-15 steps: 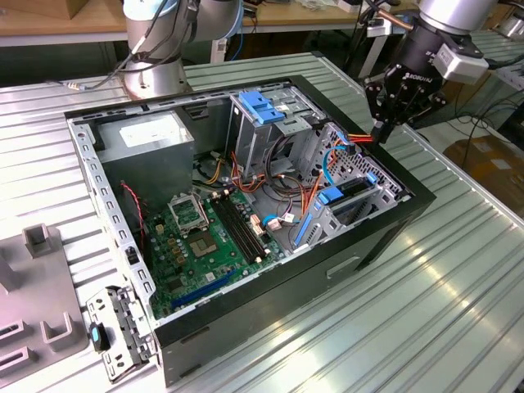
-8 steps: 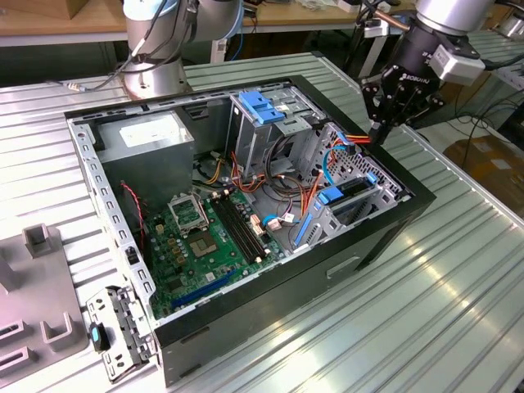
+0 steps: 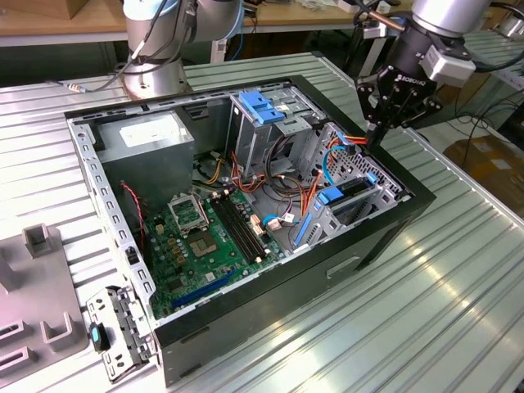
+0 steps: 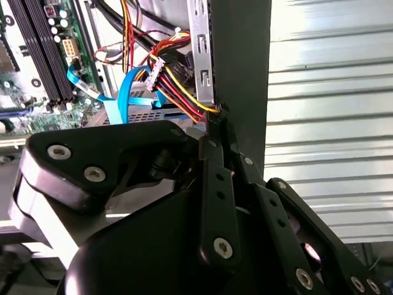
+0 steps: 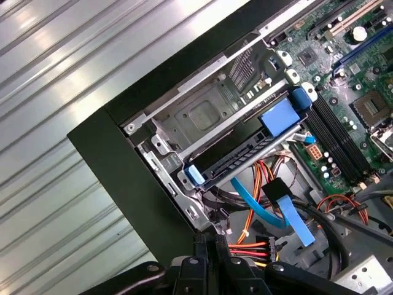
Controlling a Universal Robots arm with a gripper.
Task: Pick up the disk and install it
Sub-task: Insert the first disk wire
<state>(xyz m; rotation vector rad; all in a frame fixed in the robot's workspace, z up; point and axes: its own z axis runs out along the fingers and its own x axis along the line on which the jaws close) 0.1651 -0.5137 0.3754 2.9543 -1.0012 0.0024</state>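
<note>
Flat silver disk with blue rails (image 5: 236,161): apparently seated in bay, six o'clock of black pincer (image 3: 386,123), clenched, grasping a power cable; installation near complete.

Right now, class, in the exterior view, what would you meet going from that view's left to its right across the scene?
Loose metal bracket on the table → grey power-supply box → blue plastic latch on the metal cage → disk with blue rails in its bay → the arm's hand above the case's corner.
</note>
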